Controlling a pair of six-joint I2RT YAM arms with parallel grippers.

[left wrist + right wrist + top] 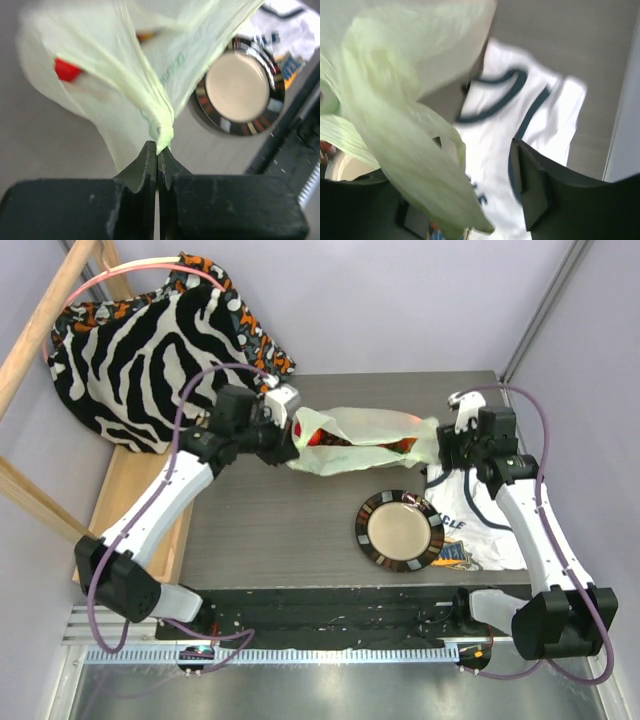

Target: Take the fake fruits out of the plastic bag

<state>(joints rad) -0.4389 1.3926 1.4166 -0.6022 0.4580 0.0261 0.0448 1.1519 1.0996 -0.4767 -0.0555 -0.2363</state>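
The plastic bag (pixel 355 440), pale green and crinkly, hangs stretched over the table between my two arms. Red fake fruits (pixel 314 432) show through it near its left end, and more red shows near its right end (pixel 404 446). My left gripper (pixel 288 437) is shut on a bunched fold of the bag (pixel 161 131); a red fruit (pixel 66 70) shows inside. My right gripper (pixel 444 447) is at the bag's right end with its jaws wide apart (pixel 465 170). The bag (pixel 405 135) drapes over its left side and hides that finger. The right finger (pixel 530 185) is bare.
A dark-rimmed plate (pixel 400 530) with a beige centre lies below the bag and also shows in the left wrist view (pixel 245 85). A white printed T-shirt (pixel 480 525) lies at the right, under my right gripper (pixel 520 115). A zebra-striped cloth (pixel 140 350) hangs at the back left.
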